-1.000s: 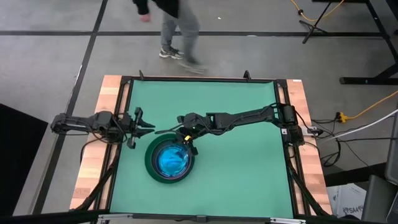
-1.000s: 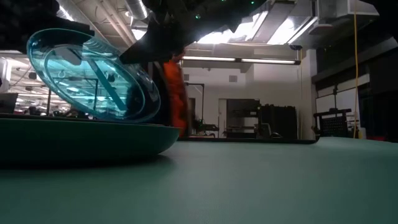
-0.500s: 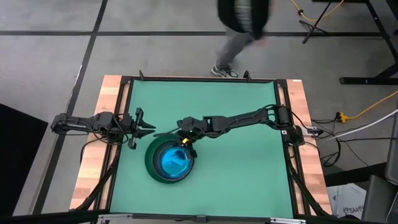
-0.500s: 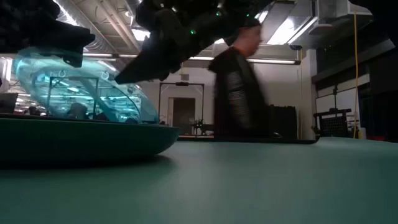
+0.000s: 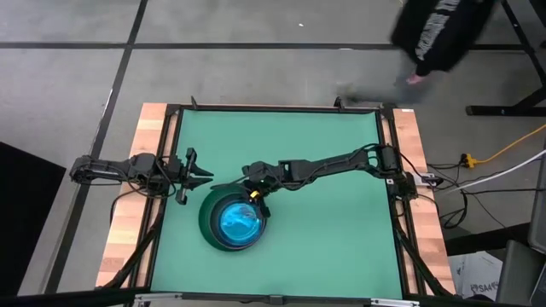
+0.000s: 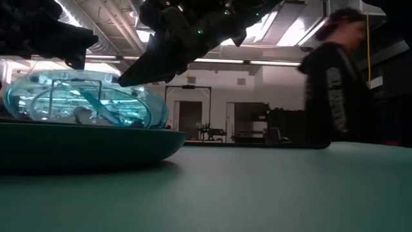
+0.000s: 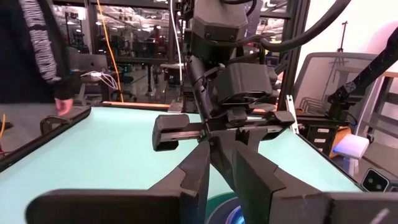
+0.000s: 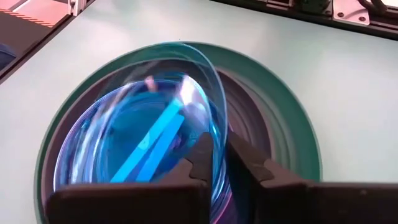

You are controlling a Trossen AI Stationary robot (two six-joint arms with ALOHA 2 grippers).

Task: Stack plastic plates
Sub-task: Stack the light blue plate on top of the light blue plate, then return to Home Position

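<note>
The right gripper (image 5: 256, 198) hangs over the far rim of the plate stack, and only its own wrist view shows its fingers (image 8: 202, 163) nipped on the edge of the top cyan plate (image 8: 146, 140), which lies nested in the large dark green plate (image 8: 292, 134). From table height the cyan plate sits nearly level in the green one, a thing the high view cannot tell. The left gripper (image 5: 198, 176) waits just beside the stack with fingers nearly closed; beyond the table's far edge a person (image 5: 444, 34) walks past.
</note>
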